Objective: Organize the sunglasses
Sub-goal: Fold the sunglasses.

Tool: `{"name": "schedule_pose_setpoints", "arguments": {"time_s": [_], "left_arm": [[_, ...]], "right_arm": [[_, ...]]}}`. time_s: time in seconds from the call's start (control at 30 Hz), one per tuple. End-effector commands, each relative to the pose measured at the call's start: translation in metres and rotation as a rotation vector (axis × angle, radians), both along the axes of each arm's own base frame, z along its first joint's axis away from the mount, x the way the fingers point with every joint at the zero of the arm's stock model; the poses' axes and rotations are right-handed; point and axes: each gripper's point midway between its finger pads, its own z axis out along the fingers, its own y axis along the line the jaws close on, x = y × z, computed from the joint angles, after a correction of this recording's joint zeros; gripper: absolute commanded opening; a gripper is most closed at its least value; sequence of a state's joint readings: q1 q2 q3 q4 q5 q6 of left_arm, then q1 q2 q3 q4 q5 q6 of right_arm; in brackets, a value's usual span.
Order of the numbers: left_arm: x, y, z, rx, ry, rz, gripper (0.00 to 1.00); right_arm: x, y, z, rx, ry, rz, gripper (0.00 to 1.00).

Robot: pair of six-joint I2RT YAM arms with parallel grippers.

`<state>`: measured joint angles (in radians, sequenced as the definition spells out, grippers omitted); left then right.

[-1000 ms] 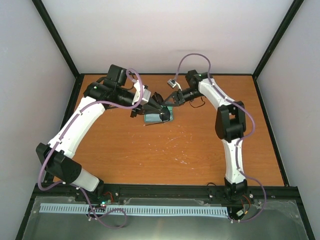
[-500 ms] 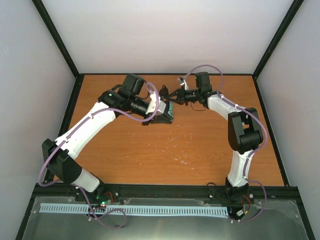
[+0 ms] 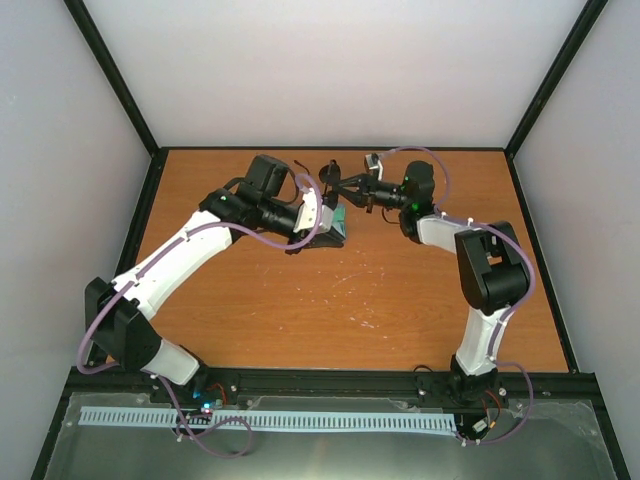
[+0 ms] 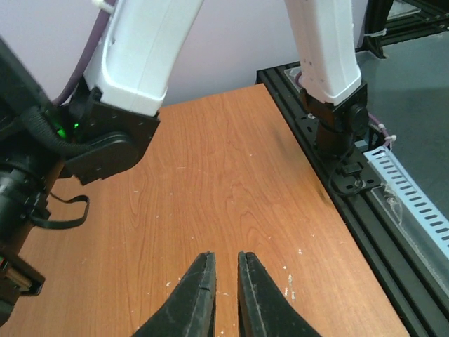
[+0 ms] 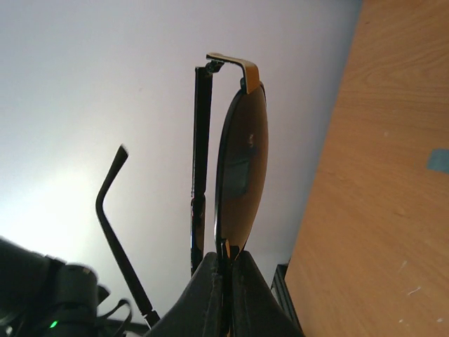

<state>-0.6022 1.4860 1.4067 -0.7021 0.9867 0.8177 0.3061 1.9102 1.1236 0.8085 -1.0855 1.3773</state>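
What has changed since half a second ago: the right arm has raised its gripper a little and its wrist has turned. The sunglasses sit a little higher and further toward the back wall. The left arm has barely shifted.
Where the sunglasses are: off the wooden table, in the air in front of the back wall and beyond the blue-grey case.
Case: lies on the table near the back, mostly covered by the left gripper. Its contents cannot be told.
Right gripper: fingers clenched on the sunglasses' frame at the edge of one brown-tinted lens. The lens stands on edge above the fingertips, and one thin temple arm is folded along the lenses, the other unfolded.
Right arm pose: forearm reaches left across the back of the table, wrist roughly level, gripper pointing toward the left arm.
Left gripper, wrist view: fingers drawn together with only a thin slit between them, and nothing gripped.
Left arm pose: stretched forward and to the right, with the gripper angled down over the case.
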Motion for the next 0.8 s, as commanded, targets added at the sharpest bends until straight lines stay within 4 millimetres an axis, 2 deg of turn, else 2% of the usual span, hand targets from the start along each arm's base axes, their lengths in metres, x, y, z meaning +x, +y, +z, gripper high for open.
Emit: {"name": "schedule_pose_setpoints", "arguments": {"time_s": [0.0,0.2,0.27,0.4,0.5,0.63,0.7,0.77], "left_arm": [[0.007,-0.001,0.014,-0.031,-0.078,0.034,0.12],[0.021,0.002,0.017,-0.044,-0.111,0.062,0.1],[0.027,0.005,0.016,-0.047,-0.099,0.07,0.1],[0.041,0.013,0.012,-0.051,-0.063,0.095,0.09],[0.057,0.024,0.028,-0.09,-0.068,0.153,0.07],[0.093,0.052,0.074,-0.219,-0.152,0.323,0.1],[0.105,0.066,0.088,-0.252,-0.158,0.407,0.11],[0.113,0.076,0.093,-0.26,-0.172,0.465,0.11]], "right_arm": [[-0.037,0.003,0.044,0.073,-0.098,0.084,0.03],[-0.076,0.005,0.039,0.024,-0.1,0.173,0.03],[-0.085,0.005,0.033,-0.019,-0.097,0.191,0.03],[-0.1,0.004,0.032,-0.061,-0.108,0.212,0.03],[-0.097,0.0,0.022,-0.118,-0.088,0.151,0.03],[-0.077,-0.011,0.008,-0.144,-0.056,-0.063,0.03],[-0.063,-0.021,0.012,-0.132,-0.076,-0.221,0.03],[-0.055,-0.028,0.015,-0.116,-0.093,-0.359,0.03]]}}
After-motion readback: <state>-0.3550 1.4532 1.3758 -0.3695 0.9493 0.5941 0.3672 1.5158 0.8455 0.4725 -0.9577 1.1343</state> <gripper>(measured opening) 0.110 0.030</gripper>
